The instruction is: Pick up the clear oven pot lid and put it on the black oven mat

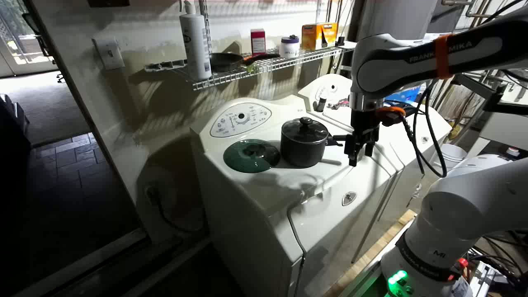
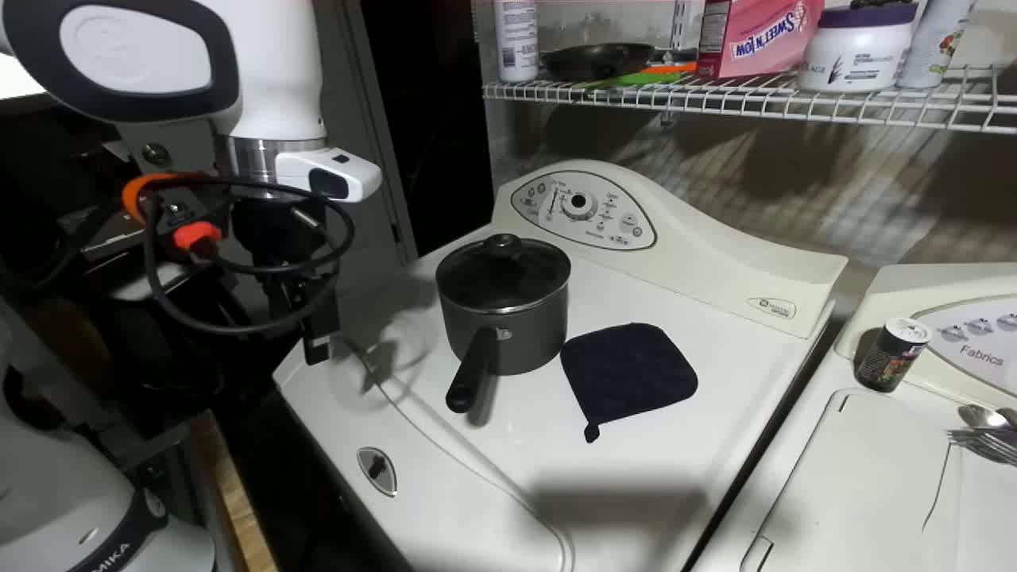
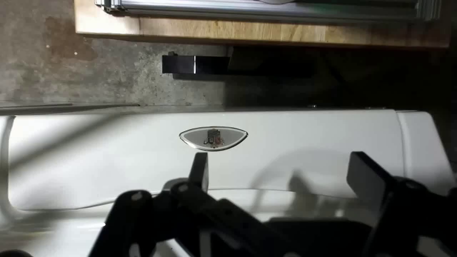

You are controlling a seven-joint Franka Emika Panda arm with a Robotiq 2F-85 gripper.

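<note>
The clear pot lid with its black knob sits on the dark long-handled pot; both exterior views show the lid. In an exterior view, the black oven mat is flat dark cloth with rounded corners and a loop, lying beside the pot. Where a round glossy dark-green disc shows beside the pot, that cloth mat is not visible. My gripper points down over the dryer's front edge, near the pot handle and apart from it. In the wrist view the gripper is wide open and empty.
The pot stands on the white dryer top. A control panel rises behind it, under a wire shelf with bottles and boxes. A second machine with a small can and cutlery adjoins it.
</note>
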